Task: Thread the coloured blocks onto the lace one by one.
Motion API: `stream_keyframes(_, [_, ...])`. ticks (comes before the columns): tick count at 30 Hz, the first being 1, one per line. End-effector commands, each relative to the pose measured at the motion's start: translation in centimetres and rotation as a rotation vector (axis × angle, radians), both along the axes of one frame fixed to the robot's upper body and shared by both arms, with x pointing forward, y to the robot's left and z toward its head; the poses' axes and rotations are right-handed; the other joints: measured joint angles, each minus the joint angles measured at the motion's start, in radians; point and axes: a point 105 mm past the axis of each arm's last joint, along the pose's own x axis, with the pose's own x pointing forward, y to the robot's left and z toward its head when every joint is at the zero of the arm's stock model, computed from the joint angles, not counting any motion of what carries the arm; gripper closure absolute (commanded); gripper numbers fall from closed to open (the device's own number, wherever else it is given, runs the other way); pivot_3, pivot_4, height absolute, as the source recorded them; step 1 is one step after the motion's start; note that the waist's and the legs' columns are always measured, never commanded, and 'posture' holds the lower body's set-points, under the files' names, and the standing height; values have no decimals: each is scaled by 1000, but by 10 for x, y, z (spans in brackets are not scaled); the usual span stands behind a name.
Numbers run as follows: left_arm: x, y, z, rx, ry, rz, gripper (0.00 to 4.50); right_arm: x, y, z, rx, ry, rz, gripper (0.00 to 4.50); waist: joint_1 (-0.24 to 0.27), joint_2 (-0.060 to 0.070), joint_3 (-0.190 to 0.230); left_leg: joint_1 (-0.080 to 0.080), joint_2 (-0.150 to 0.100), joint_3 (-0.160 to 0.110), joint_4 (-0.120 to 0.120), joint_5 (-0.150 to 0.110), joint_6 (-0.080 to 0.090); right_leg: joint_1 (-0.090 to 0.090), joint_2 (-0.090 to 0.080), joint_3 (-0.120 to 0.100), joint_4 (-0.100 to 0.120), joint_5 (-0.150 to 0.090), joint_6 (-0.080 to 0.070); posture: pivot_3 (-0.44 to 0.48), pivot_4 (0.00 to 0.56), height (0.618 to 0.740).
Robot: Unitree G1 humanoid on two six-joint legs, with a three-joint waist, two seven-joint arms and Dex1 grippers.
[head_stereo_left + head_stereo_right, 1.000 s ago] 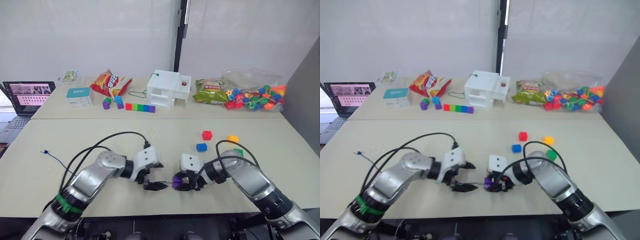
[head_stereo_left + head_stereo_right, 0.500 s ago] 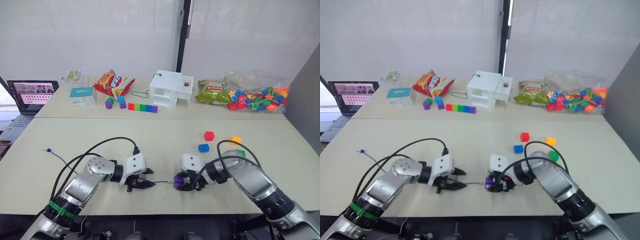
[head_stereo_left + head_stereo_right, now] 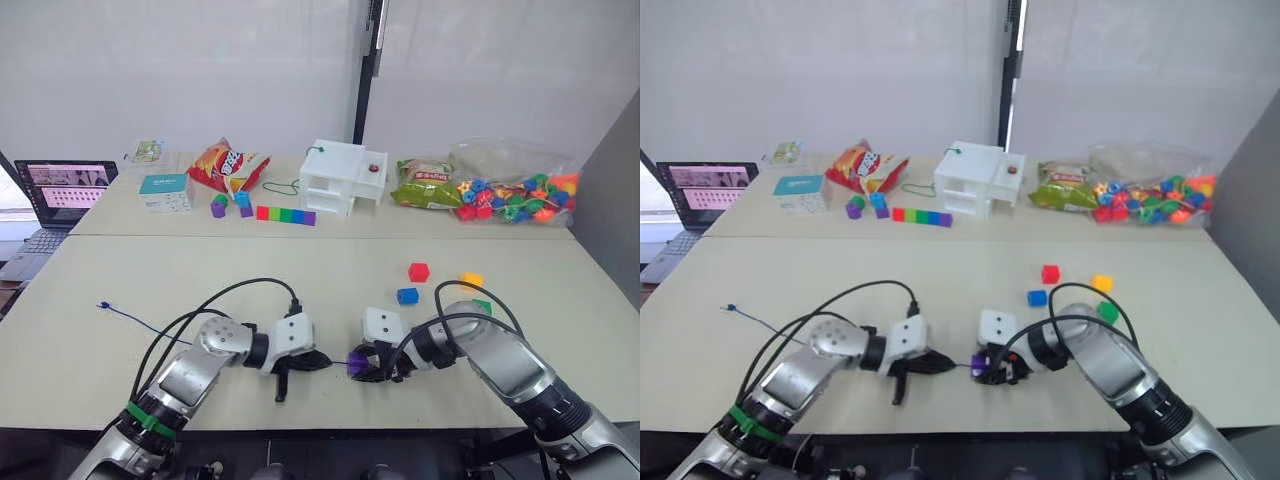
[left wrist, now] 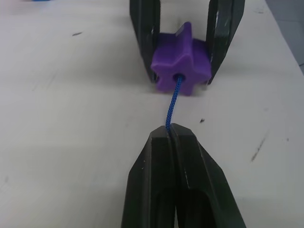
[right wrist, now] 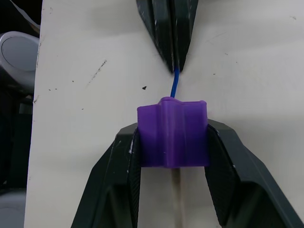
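The left gripper is pinched tight on the lace, which enters the purple block clamped in the right gripper. Beyond the right gripper lie red, blue, yellow blocks; the green one is probably behind its arm.

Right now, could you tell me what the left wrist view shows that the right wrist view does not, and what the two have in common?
The left wrist view alone shows the hole in the purple block with the blue lace entering it. The right wrist view alone shows a pale stiff tip coming out of the block's other side, and the table's edge. Both show the left pincer shut on the lace, the right pincer shut on the block's two sides, and the short blue stretch between them.
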Motion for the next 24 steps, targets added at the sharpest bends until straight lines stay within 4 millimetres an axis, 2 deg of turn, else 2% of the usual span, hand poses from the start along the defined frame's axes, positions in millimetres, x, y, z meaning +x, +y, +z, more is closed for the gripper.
stream_keyframes(1, [4, -13, 8, -22, -36, -10, 4438, -2, 0, -1, -5, 10, -4, 3163, 1, 0, 0, 0, 0, 0, 0, 0, 0, 0, 0, 0, 0, 0, 0, 0, 150, 740])
stream_keyframes(7, [3, -11, 11, -22, -32, 0, 4438, -1, 2, -1, -8, -2, 2, 3163, -3, 0, 0, 0, 0, 0, 0, 0, 0, 0, 1, 0, 0, 0, 0, 0, 150, 740])
stream_keyframes(10, [0, -8, 17, -40, 14, 4, 3633, -2, 2, 1, 14, 10, -11, 3163, -2, 0, 0, 0, 0, 0, 0, 0, 0, 0, 1, 0, 0, 0, 0, 0, 150, 740])
stream_keyframes(12, [-5, -6, 27, -70, 69, -17, 2950, -2, 0, 7, 31, -7, -18, 2124, -2, 0, 0, 0, 0, 0, 0, 0, 0, 0, 1, 0, 0, 0, 0, 0, 150, 740])
stream_keyframes(18, [-11, -2, 36, 12, 52, -49, 967, -5, -10, 23, 41, -28, -39, 103, -1, 0, 0, -2, 0, -1, 0, 0, 0, -2, 0, 0, 0, 0, 0, 0, 150, 740])
stream_keyframes(21, [-10, -10, 34, 51, 18, -58, 24, -4, -20, 28, 34, -50, -68, 0, 2, 0, 0, -2, 0, -1, 0, 0, 0, -1, 0, 0, -1, 0, 0, 0, 150, 740])
stream_keyframes(24, [-2, -29, 30, 59, -9, -51, 24, 1, -35, 28, 24, -74, -118, 0, 7, 0, 0, -2, 0, -1, 0, 0, 0, -1, 0, 0, -1, 0, 0, 0, 150, 740])
